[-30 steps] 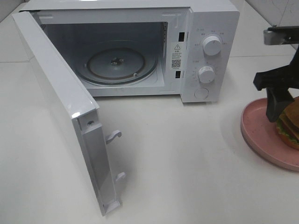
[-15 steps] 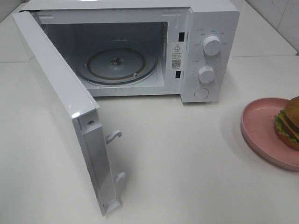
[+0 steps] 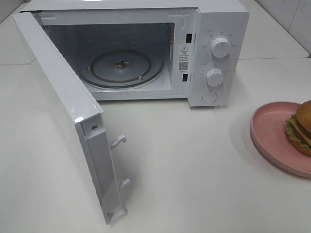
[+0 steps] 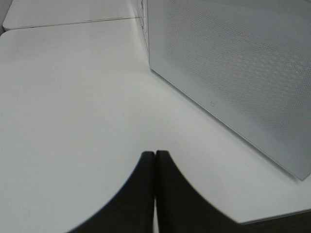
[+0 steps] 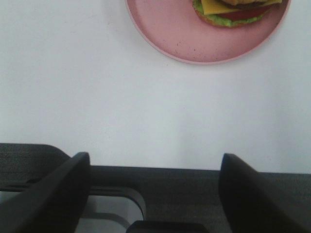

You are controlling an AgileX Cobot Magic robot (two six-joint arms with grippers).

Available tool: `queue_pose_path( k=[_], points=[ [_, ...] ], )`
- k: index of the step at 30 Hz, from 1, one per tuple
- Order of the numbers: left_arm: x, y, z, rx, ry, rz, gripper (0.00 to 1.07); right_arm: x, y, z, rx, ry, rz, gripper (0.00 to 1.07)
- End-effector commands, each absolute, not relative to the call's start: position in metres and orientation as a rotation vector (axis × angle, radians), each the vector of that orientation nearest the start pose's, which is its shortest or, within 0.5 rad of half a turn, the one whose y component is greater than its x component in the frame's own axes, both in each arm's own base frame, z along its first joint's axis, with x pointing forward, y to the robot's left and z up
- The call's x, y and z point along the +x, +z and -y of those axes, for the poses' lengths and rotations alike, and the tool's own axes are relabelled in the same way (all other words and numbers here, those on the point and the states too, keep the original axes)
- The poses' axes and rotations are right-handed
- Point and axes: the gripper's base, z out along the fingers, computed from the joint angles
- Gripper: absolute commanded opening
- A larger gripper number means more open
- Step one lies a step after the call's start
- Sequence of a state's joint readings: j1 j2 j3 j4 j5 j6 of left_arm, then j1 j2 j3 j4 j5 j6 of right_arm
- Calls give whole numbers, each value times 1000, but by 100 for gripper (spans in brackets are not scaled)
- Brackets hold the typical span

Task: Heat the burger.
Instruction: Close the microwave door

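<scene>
The burger (image 3: 302, 128) with its golden bun, lettuce and cheese lies on a round pink plate (image 3: 272, 138) at the table's right edge, partly cut off by the exterior view. The right wrist view shows the burger (image 5: 233, 12) and plate (image 5: 184, 39) well beyond my right gripper (image 5: 153, 182), whose jaws stand wide open and empty over the table's near edge. My left gripper (image 4: 155, 160) is shut with nothing in it, high over the table beside the microwave door (image 4: 233, 73). Neither gripper shows in the exterior view.
A white microwave (image 3: 214, 48) stands at the back with its door (image 3: 63, 111) swung wide open toward the front left. Its glass turntable (image 3: 121, 68) is bare. Two knobs (image 3: 220, 47) sit on its right panel.
One second ago my right gripper stood over the plate beside the burger. It has since drawn back out of the exterior view, leaving the burger on the plate.
</scene>
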State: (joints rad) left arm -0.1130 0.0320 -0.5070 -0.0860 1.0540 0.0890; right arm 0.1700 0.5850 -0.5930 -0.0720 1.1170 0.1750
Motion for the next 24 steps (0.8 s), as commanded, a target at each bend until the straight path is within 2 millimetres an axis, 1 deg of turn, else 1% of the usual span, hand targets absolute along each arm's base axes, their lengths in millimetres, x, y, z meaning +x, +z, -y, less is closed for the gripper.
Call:
queue_pose_path(
  k=[1,3,4,5,6,7,9,12,14,15,16,19,20,24],
  points=[
    [-1,281,7,203,-120,-2041,0,69,276,-7,-53,48,-2515,69],
    [-1,281,7,203,-120,-2041,0,51,278,-4,-47,78,-2372,69],
    [-1,281,7,203,-120,-2041,0,51,278,-4,-47,78,-2372,69],
    [-1,281,7,203,-120,-2041,0,46,280,-4,-45,88,-2329,69],
    [-1,281,7,203,-120,-2041,0,37,281,-3,-42,107,-2249,69],
    [-1,281,7,203,-120,-2041,0,37,281,-3,-42,107,-2249,69],
    [-1,281,7,203,-120,-2041,0,24,280,-2,-59,133,-2157,69],
    [-1,281,7,203,-120,-2041,0,20,281,-2,-70,144,-2134,69],
    [-1,281,7,203,-120,-2041,0,5,281,-3,-124,164,-2037,69],
    [-1,281,7,203,-120,-2041,0,5,281,-3,-124,164,-2037,69],
    [-1,281,7,203,-120,-2041,0,-1,281,-2,-124,173,-2002,69],
    [-1,281,7,203,-120,-2041,0,-3,281,-2,-124,174,-1985,69],
    [-1,281,7,203,-120,-2041,0,-8,281,-1,-122,176,-1957,69],
    [-1,281,7,203,-122,-2041,0,-7,281,-1,-123,176,-1960,69]
  ],
)
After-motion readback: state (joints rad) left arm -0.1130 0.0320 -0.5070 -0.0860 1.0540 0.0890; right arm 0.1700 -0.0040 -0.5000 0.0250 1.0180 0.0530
